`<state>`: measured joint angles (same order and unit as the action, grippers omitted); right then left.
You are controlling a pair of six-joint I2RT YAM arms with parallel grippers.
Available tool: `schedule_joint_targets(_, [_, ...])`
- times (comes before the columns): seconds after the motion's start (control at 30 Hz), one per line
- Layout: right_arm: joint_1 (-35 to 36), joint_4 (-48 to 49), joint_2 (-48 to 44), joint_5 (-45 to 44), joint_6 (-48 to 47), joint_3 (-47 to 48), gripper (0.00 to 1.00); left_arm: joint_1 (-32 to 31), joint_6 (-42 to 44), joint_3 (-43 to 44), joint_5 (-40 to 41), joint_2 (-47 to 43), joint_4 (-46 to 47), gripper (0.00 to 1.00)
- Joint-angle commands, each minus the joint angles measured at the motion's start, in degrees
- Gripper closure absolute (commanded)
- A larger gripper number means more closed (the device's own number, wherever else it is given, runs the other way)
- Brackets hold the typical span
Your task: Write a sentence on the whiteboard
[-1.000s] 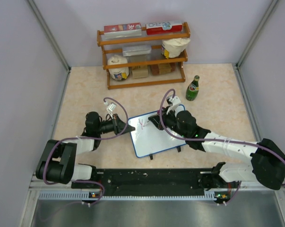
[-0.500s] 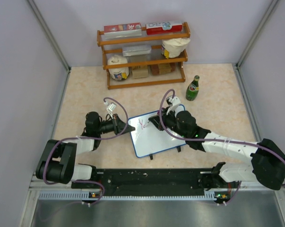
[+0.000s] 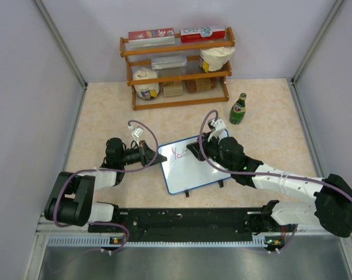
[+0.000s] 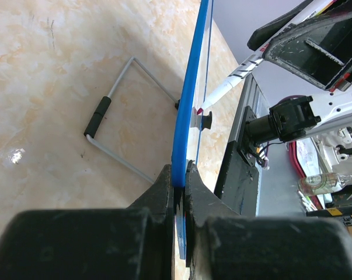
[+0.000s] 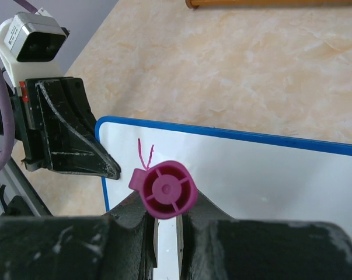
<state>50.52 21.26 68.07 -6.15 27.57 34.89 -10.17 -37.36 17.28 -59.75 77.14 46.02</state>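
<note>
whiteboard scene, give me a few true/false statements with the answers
1. The left gripper is clamped on the blue edge of the whiteboard. True.
2. The right gripper holds a black marker. False: the marker has a pink end.
3. The whiteboard is blank. False: pink marks sit near one corner.
4. A green bottle stands upright on the table, to the right of the wooden shelf. True.

1. The whiteboard (image 3: 188,172) is smooth and shiny, its frame blue plastic.
2. The table (image 3: 269,131) looks like glossy stone.
3. The rack (image 3: 176,48) is wood.
4. The bottle (image 3: 238,111) is shiny glass.
5. The marker (image 5: 167,189) end is pink plastic.
</note>
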Motion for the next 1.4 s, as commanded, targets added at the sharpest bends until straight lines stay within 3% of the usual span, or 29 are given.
schedule_joint_targets(0.0, [0.4, -0.5, -1.1, -4.6, -1.8, 0.5, 1.0, -0.4, 4.9, 0.6, 0.9, 0.8, -0.8, 1.0])
schedule_joint_targets(0.67, [0.3, 0.7, 2.3, -0.6, -0.2, 5.0, 1.0, -0.4, 4.9, 0.7, 0.9, 1.1, -0.8, 1.0])
schedule_joint_targets(1.03, [0.3, 1.9, -4.2, -2.0, 1.9, 2.5, 1.0, -0.4, 5.1, 0.7, 0.9, 1.3, -0.9, 1.0])
schedule_joint_targets(1.37, [0.3, -0.4, -3.7, -3.8, 0.4, 2.5, 1.0, -0.4, 5.1, 0.7, 0.9, 1.3, -1.0, 1.0])
